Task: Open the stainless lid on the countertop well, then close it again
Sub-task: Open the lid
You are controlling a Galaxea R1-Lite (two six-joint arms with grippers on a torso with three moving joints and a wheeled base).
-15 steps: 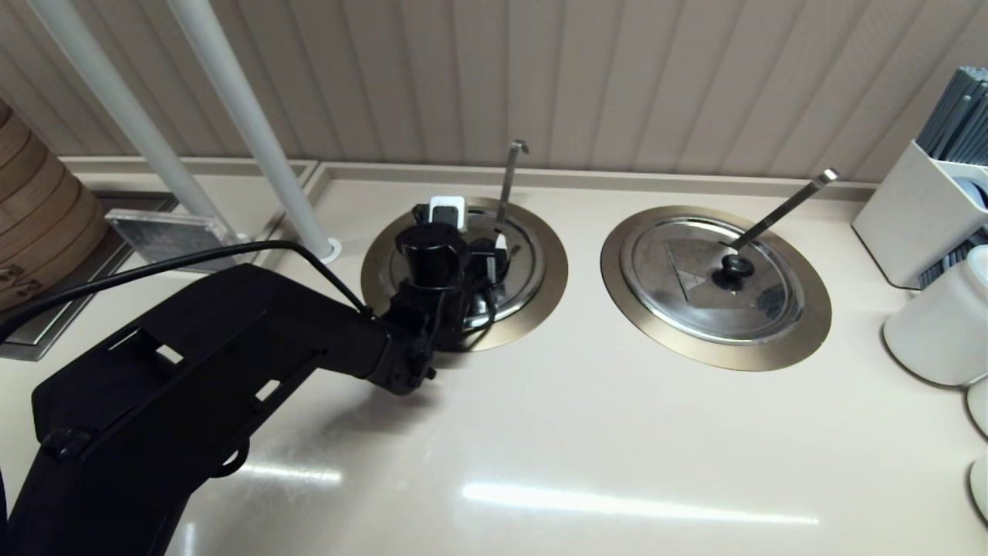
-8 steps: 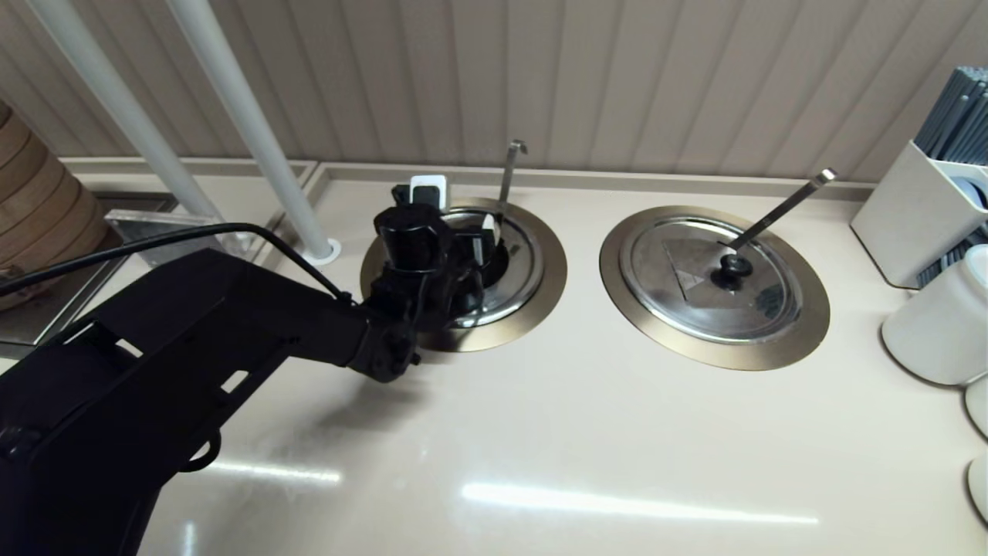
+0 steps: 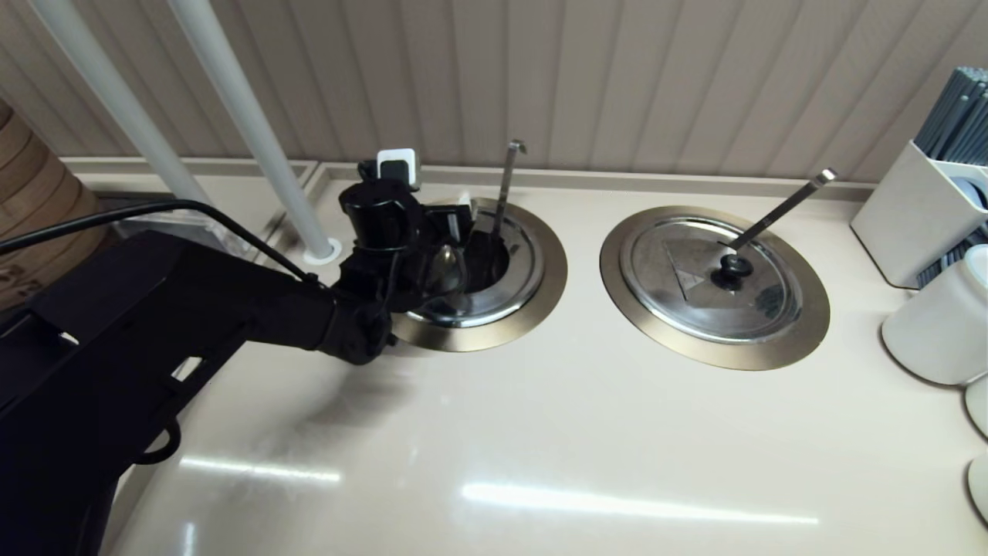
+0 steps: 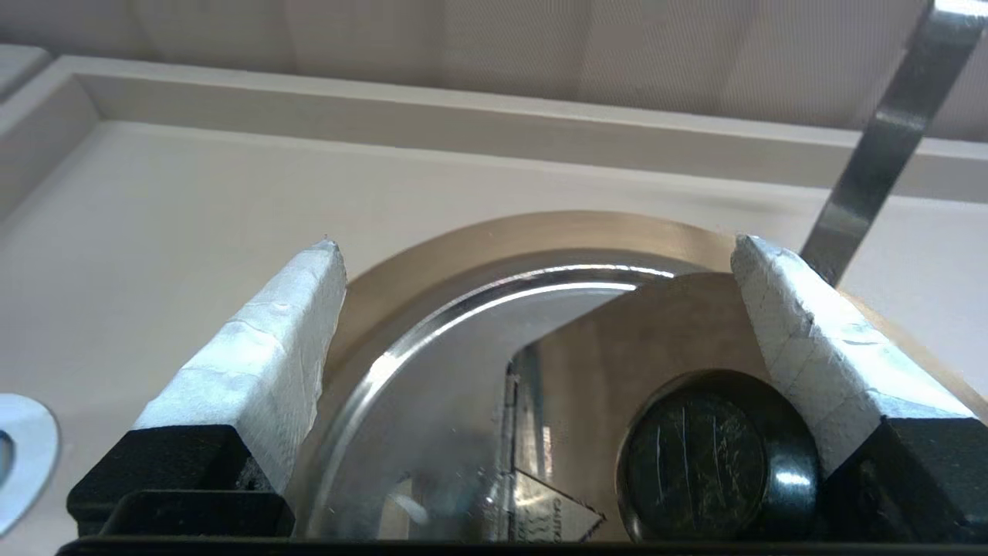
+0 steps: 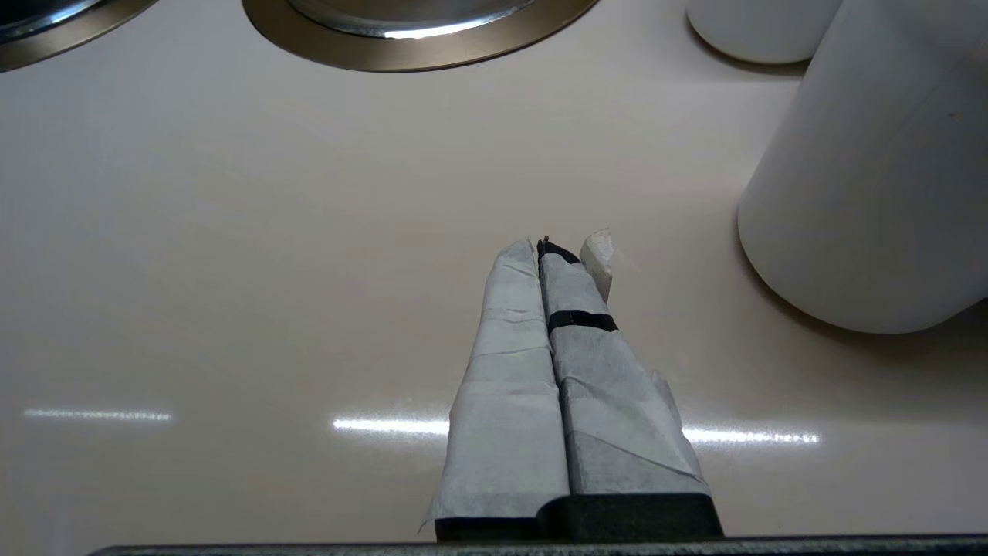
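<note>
The stainless lid (image 3: 502, 297) on the left well has its flap raised, showing the dark opening inside its bronze-gold collar (image 3: 544, 297). The hook-tipped ladle handle (image 3: 505, 181) rises from the far edge. My left gripper (image 3: 454, 232) hovers over the lid's left part, open. In the left wrist view the lid (image 4: 432, 386) shows its black dome knob (image 4: 714, 463) and triangle mark (image 4: 552, 510). The knob sits just beside one of the taped fingers (image 4: 803, 340) and is not gripped. My left gripper (image 4: 532, 247) holds nothing. My right gripper (image 5: 552, 251) is shut above bare countertop, out of the head view.
The twin lidded well (image 3: 714, 286) with a straight ladle handle lies to the right. White cups (image 3: 938, 324) and a white caddy of grey sticks (image 3: 918, 216) stand at far right. Two white poles (image 3: 255, 131) and a bamboo steamer (image 3: 38, 216) are on the left.
My left arm has pulled left and toward the back wall, carrying the gripper from over the lid's centre to its left side. The lid's flap has swung up open.
</note>
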